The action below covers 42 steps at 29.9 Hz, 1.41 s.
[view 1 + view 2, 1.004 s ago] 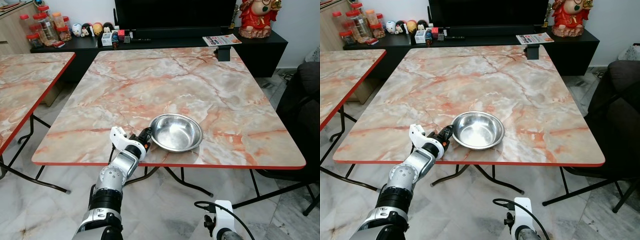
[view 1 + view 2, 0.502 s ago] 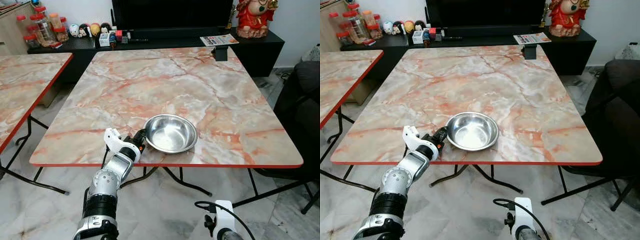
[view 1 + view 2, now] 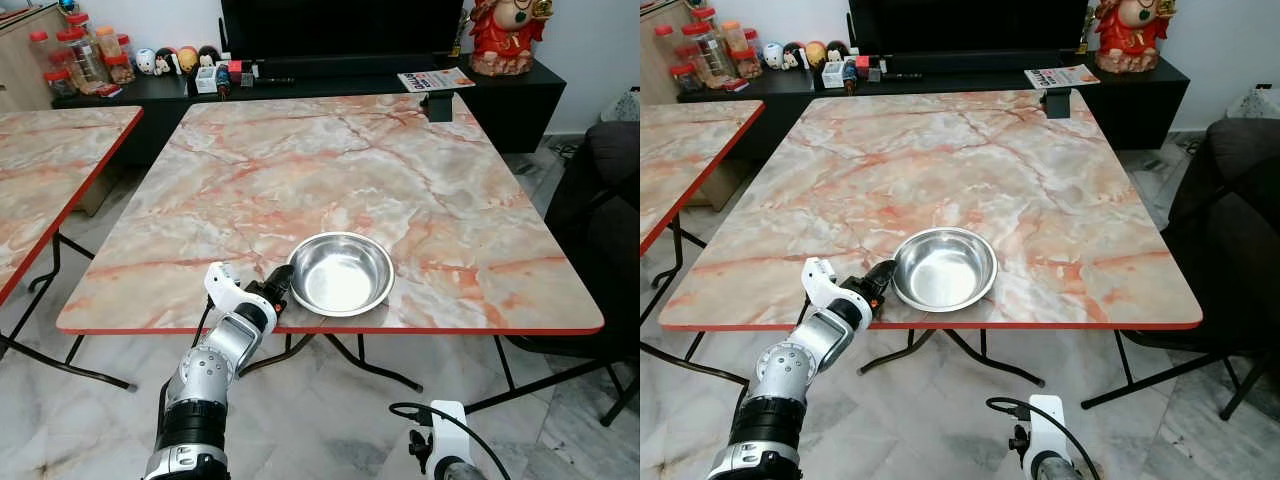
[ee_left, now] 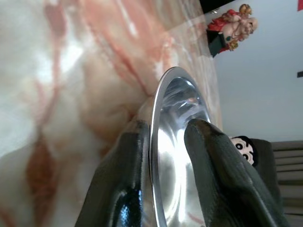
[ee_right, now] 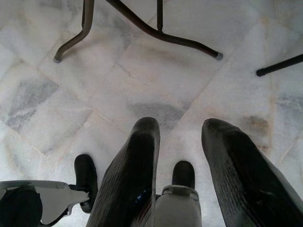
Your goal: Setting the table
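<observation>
The left gripper was open around the rim of the steel bowl, 1 finger inside and 1 outside, probably to position it. The bowl sat on the marble table near its front edge. The right gripper hung empty, fingers apart, above the floor. Actual rim contact pressure could not be judged.

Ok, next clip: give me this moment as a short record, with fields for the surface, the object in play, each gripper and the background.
surface: marble-pattern table with a red edge
object: steel bowl, upright, near the table's front edge
left gripper: left gripper at the bowl's left rim, one finger outside the rim, the other inside, open around it
right gripper: right gripper hanging low over the tiled floor, fingers apart, holding nothing
background: second table at left, black cabinet behind, red figurine on it
</observation>
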Available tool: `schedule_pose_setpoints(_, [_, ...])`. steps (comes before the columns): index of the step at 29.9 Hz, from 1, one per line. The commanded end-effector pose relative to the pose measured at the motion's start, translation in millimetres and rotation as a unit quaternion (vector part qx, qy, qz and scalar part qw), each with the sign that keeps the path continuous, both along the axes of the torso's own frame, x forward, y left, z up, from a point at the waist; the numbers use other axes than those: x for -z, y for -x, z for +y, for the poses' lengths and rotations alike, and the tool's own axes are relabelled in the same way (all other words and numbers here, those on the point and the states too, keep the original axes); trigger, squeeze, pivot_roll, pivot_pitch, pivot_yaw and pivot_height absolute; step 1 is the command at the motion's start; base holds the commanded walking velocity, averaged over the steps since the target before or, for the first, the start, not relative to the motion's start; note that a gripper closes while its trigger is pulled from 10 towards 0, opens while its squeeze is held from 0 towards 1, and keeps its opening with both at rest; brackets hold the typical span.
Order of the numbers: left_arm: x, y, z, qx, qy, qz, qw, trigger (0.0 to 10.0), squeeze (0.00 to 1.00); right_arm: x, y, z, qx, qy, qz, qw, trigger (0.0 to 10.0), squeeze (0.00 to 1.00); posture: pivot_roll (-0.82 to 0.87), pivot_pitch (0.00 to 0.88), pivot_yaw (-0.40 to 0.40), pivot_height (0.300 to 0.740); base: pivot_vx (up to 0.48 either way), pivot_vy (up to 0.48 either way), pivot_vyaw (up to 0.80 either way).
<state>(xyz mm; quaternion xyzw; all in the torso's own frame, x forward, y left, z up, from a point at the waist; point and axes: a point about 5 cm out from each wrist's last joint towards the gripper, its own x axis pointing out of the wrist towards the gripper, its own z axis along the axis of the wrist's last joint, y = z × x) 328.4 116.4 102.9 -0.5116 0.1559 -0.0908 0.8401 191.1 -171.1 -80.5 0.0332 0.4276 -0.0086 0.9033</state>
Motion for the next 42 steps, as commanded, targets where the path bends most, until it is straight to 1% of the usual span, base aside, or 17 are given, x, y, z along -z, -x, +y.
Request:
schedule_pose_setpoints(1, [-6, -1.6, 2.2, -0.001, -0.016, -0.008, 1.0, 10.0, 1.0, 0, -0.1, 1.0, 0.001, -0.004, -0.001, 1.0, 10.0, 0.0, -0.16, 0.0, 0.063, 0.74, 0.0, 0.0, 0.0])
schedule_pose_setpoints(2, [-9, -2.0, 6.8, -0.009, -0.022, -0.013, 1.0, 10.0, 1.0, 0, -0.2, 1.1, 0.001, -0.004, -0.001, 1.0, 10.0, 0.0, -0.16, 0.0, 0.063, 0.74, 0.0, 0.0, 0.0])
schedule_pose_setpoints(3, [-10, -2.3, 13.7, -0.019, -0.04, -0.017, 0.999, 10.0, 0.46, 0, -0.2, 1.2, 0.002, -0.004, -0.001, 1.0, 10.0, 0.0, -0.16, 0.0, 0.063, 0.74, 0.0, 0.0, 0.0])
schedule_pose_setpoints(6, [-9, -0.6, 22.4, -0.022, -0.058, -0.017, 0.998, 10.0, 0.45, 0, -0.2, 1.5, 0.0, -0.004, 0.0, 1.0, 10.0, 0.0, -0.16, 0.0, 0.061, 0.74, 0.0, 0.0, 0.0])
schedule_pose_setpoints(7, [-9, -0.1, 24.4, -0.023, -0.062, -0.016, 0.998, 10.0, 0.11, 0, -0.3, 1.5, 0.0, -0.004, 0.0, 1.0, 10.0, 0.0, -0.16, 0.0, 0.061, 0.74, 0.0, 0.0, 0.0])
schedule_pose_setpoints(8, [-8, 0.4, 27.0, -0.027, -0.068, -0.014, 0.997, 10.0, 0.0, 0, -0.3, 1.5, 0.0, -0.004, 0.0, 1.0, 10.0, 0.0, -0.16, 0.0, 0.061, 0.74, 0.0, 0.0, 0.0])
schedule_pose_setpoints(13, [-7, 2.6, 44.6, -0.052, -0.091, -0.014, 0.994, 10.0, 0.0, 0, -0.2, 2.4, -0.002, -0.005, 0.0, 1.0, 10.0, 0.0, -0.15, 0.0, 0.064, 0.74, 0.0, 0.0, 0.0])
schedule_pose_setpoints(14, [-8, 1.5, 57.5, -0.084, -0.141, -0.028, 0.986, 10.0, 0.0, 0, -0.1, 2.7, -0.004, -0.005, 0.0, 1.0, 10.0, 0.0, -0.15, 0.0, 0.064, 0.74, 0.0, 0.0, 0.0])
schedule_pose_setpoints(16, [-9, 1.2, 62.1, -0.095, -0.164, -0.034, 0.981, 10.0, 0.0, 0, 0.0, 2.9, -0.005, -0.005, 0.0, 1.0, 10.0, 0.0, -0.15, 0.0, 0.064, 0.74, 0.0, 0.0, 0.0])
schedule_pose_setpoints(18, [-20, -0.1, 84.7, -0.163, -0.32, -0.066, 0.931, 10.0, 0.0, 0, 0.1, 3.4, -0.006, -0.005, 0.0, 1.0, 10.0, 0.0, -0.15, 0.0, 0.066, 0.74, 0.0, 0.0, 0.0])
schedule_pose_setpoints(22, [-30, 2.3, 100.9, -0.203, -0.358, -0.092, 0.907, 10.0, 0.0, 0, 0.3, 3.8, -0.008, -0.005, 0.0, 1.0, 10.0, 0.0, -0.16, 0.0, 0.069, 0.74, 0.0, 0.0, 0.0])
schedule_pose_setpoints(26, [-34, 9.9, 123.3, -0.242, -0.458, -0.103, 0.849, 10.0, 0.0, 1, 0.9, 4.2, -0.008, -0.005, 0.0, 1.0, 10.0, 0.0, -0.16, 0.0, 0.074, 0.74, 0.0, 0.0, 0.0])
schedule_pose_setpoints(27, [-34, 15.2, 134.6, -0.252, -0.51, -0.11, 0.815, 10.0, 0.0, 1, 1.6, 4.5, -0.009, -0.005, 0.001, 1.0, 10.0, 0.0, -0.16, 0.0, 0.074, 0.74, 0.0, 0.0, 0.0])
schedule_pose_setpoints(30, [-21, 26.7, 159.2, -0.278, -0.563, -0.077, 0.775, 10.0, 0.0, 2, 3.3, 5.5, -0.01, -0.005, 0.003, 1.0, 10.0, 0.0, -0.16, 0.0, 0.082, 0.74, 0.0, 0.0, 0.0])
schedule_pose_setpoints(35, [10, 47.1, 183.6, -0.259, -0.61, -0.018, 0.749, 10.0, 0.0, 3, 6.3, 7.7, -0.007, -0.009, 0.006, 1.0, 10.0, 0.0, -0.16, 0.0, 0.09, 0.74, 0.0, 0.0, 0.0])
schedule_pose_setpoints(40, [52, 83.9, 206.7, -0.257, -0.656, 0.071, 0.706, 10.0, 0.0, 4, 8.0, 8.3, -0.007, -0.01, 0.008, 1.0, 10.0, 0.0, -0.15, 0.0, 0.086, 0.74, 0.0, 0.0, 0.0])
schedule_pose_setpoints(42, [63, 93.1, 208.3, -0.252, -0.652, 0.087, 0.71, 10.0, 0.0, 4, 8.1, 7.7, -0.007, -0.009, 0.008, 1.0, 10.0, 0.0, -0.15, 0.0, 0.083, 0.74, 0.0, 0.0, 0.0])
